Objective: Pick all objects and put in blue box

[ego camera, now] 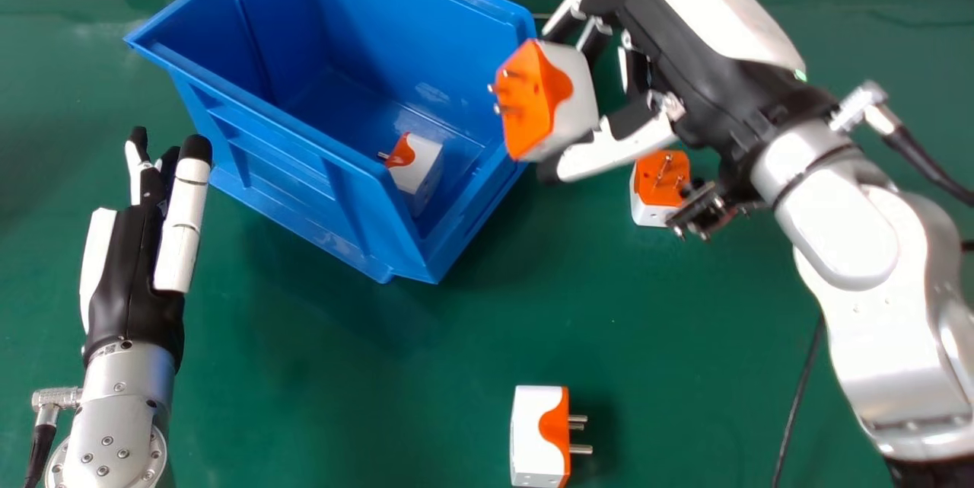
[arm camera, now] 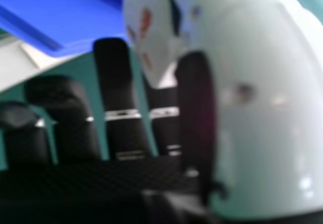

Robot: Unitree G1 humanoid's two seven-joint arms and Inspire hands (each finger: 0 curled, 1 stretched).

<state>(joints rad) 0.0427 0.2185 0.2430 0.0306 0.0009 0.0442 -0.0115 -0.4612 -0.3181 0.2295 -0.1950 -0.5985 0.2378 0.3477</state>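
Near the blue box [ego camera: 281,168], a white-and-orange adapter [ego camera: 536,119] pinched in the right hand [ego camera: 677,39], the left hand [ego camera: 137,267] held straight

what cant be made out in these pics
- Box, head view: far corner cut off by the top edge; near part of its floor hidden by the near wall.
- Held plug, head view: far end turned away from the camera.
- Far plug, head view: right side partly behind the right wrist.
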